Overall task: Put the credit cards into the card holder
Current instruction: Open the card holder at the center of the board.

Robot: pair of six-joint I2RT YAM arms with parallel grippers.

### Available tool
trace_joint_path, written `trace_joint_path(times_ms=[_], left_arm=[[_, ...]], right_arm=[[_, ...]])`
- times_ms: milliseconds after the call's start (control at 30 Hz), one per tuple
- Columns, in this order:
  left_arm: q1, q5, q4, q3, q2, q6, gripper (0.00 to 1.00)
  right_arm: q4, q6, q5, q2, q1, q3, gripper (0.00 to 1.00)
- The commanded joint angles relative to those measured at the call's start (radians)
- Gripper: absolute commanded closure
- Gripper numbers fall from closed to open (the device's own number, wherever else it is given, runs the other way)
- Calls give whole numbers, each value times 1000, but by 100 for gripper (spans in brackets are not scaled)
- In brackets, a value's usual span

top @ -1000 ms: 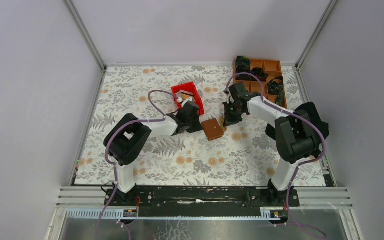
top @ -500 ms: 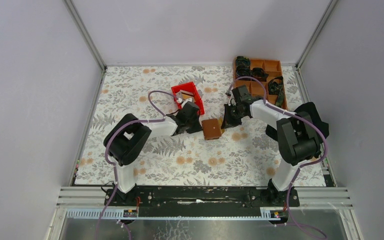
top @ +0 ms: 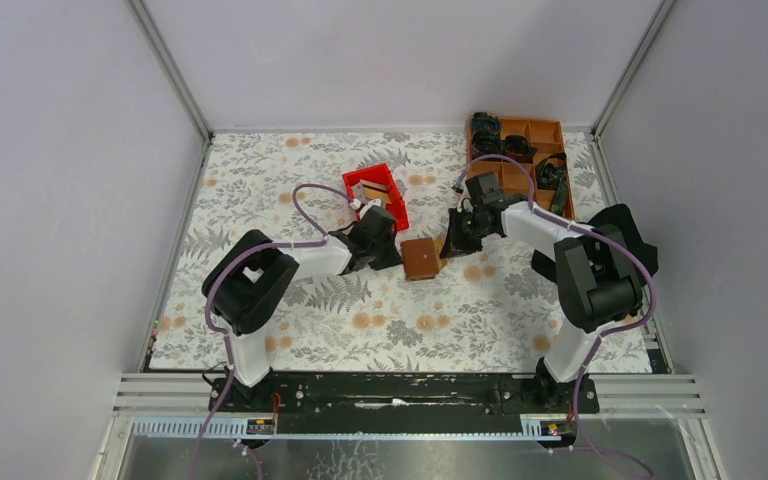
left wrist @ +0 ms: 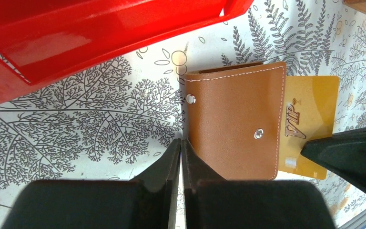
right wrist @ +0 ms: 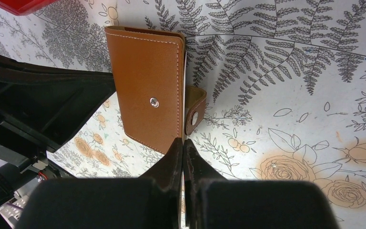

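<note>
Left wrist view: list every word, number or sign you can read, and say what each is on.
"VIP": on the gold card showing past the wallet's edge.
A small mark near that card's lower corner: too small to read.
The wallet and red bin: no text visible.

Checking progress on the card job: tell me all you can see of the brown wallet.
The wallet is tan-brown leather with white stitching and metal snaps. It lies flat and folded on the flowered cloth, near the red bin, its snap tab undone. A gold VIP card pokes out past one edge. The shut left gripper touches its side edge.
</note>
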Motion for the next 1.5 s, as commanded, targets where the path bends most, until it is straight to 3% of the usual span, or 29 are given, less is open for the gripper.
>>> trace_joint_path(times_ms=[0,1467], left_arm=[[-8,-21,-31,-27,-8,2,90],[-8,-35,-82,-86,-7,56,92]], right_arm=[[36,23,-47,-55,-8,-8,100],[175,118,-171,-55,-26,-83,100]])
